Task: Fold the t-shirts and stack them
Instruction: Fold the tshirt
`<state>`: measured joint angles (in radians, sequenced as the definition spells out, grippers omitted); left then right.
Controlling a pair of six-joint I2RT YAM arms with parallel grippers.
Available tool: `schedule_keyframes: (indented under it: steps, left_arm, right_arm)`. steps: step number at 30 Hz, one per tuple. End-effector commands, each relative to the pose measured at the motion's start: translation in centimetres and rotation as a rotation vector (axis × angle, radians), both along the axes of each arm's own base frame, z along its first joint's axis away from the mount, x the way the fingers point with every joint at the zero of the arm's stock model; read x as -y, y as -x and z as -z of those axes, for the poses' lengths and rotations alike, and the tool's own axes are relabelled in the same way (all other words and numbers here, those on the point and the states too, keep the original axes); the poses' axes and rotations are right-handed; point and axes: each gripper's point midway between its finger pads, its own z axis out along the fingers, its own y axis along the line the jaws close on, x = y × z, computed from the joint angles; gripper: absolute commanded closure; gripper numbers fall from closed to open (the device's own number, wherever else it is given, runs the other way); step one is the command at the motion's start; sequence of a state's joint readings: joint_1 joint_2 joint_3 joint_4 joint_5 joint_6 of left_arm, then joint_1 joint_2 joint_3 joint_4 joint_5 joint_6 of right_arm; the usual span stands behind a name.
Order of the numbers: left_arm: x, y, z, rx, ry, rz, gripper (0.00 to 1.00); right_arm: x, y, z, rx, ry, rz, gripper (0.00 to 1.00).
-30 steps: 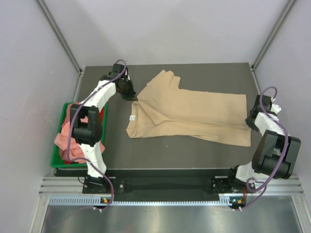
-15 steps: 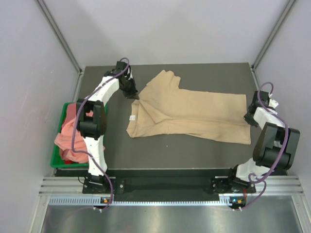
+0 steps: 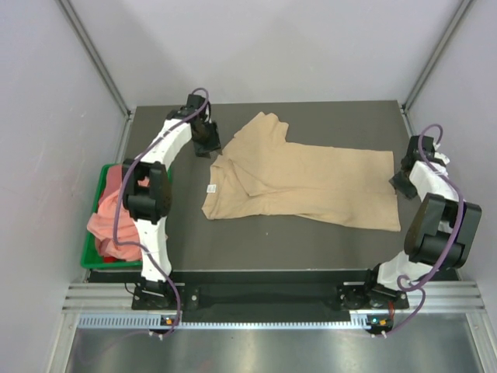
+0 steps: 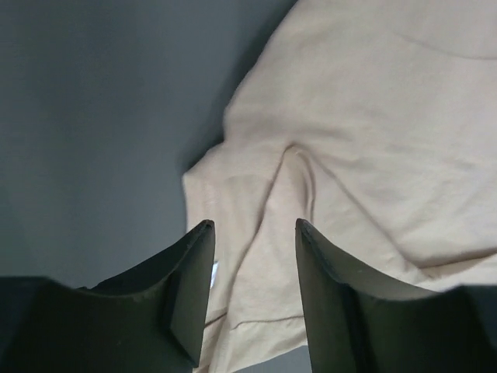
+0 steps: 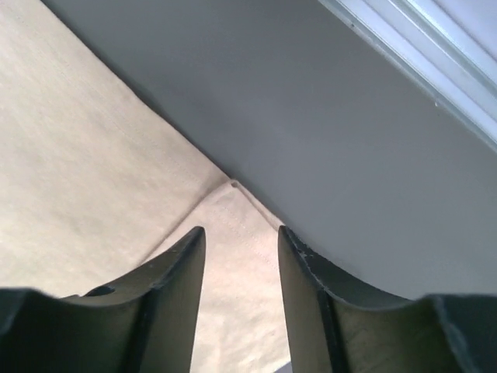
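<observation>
- The tan t-shirt point(image 3: 303, 183) lies spread out on the table point(image 3: 311, 241), mostly in the middle and right part of it.
- Its long way runs from the left side of the table to the right side.
- The neck end points to the left side of the table. I can see the small white label point(image 3: 210, 188) there.
- The bottom hem points to the right side of the table and sits close to the right edge.
- One sleeve sticks out toward the far edge of the table.
- The shirt is not flat near the neck end. The cloth is bunched and has folds there.
- My left gripper point(image 4: 252, 227) hangs over the far left part of the table, just above the bunched edge of the shirt. Its fingers are apart and nothing is between them. The cloth is under them, not pinched.
- My right gripper point(image 5: 241, 231) hangs by the right edge of the table, over the middle of the hem of the shirt. Its fingers are apart too and hold nothing.
- The pink t-shirts point(image 3: 109, 221) are in a heap in the green bin point(image 3: 87, 260) at the left side of the table. Some pink cloth hangs over the side of the bin.
</observation>
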<state>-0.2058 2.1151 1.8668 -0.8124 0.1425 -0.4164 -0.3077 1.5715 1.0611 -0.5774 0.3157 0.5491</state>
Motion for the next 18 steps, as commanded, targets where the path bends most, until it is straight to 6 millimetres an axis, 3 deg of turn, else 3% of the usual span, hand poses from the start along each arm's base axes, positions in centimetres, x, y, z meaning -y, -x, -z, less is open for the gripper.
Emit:
schedule_keyframes:
  steps: [1,2,4,5,6,8,9,12,13,18]
  left_arm:
    - [-2.0,3.4,-4.2,0.055,-0.14,-0.043,0.49]
    - [-2.1,5.7,-3.7,0.026,-0.128,-0.049,0.49]
    - [0.4,7.8,-3.3,0.018,0.001,0.016,0.51]
    - [0.9,8.9,-4.2,0.034,0.05,0.02,0.52]
    - [1.6,10.9,-2.3,-0.012,0.079,0.037,0.52]
    - [2.5,12.8,-2.4,-0.024,0.133,0.052,0.53]
    - [2.8,14.3,-0.9,-0.06,0.133,0.06,0.52]
    - [3.2,16.2,-0.3,-0.084,0.172,0.053,0.52]
    - [3.1,16.9,0.9,-0.104,0.175,0.036,0.51]
    - [2.1,18.0,2.8,-0.117,0.146,-0.033,0.51]
  right_arm:
    - [-1.7,2.0,-0.5,-0.054,-0.073,0.038,0.56]
    - [-2.7,2.8,-0.1,-0.055,-0.117,0.029,0.55]
    - [-3.7,3.7,0.4,-0.058,-0.157,0.033,0.55]
    - [-4.1,4.8,1.0,-0.071,-0.17,0.04,0.55]
    - [-4.2,5.4,1.2,-0.081,-0.172,0.051,0.55]
    - [-4.1,7.1,1.9,-0.103,-0.161,0.085,0.55]
    - [-4.0,7.5,2.0,-0.102,-0.159,0.096,0.54]
    - [-3.7,8.9,2.7,-0.112,-0.148,0.13,0.54]
    - [-3.6,9.0,2.7,-0.108,-0.143,0.133,0.53]
    - [-3.0,9.3,3.3,-0.101,-0.121,0.167,0.54]
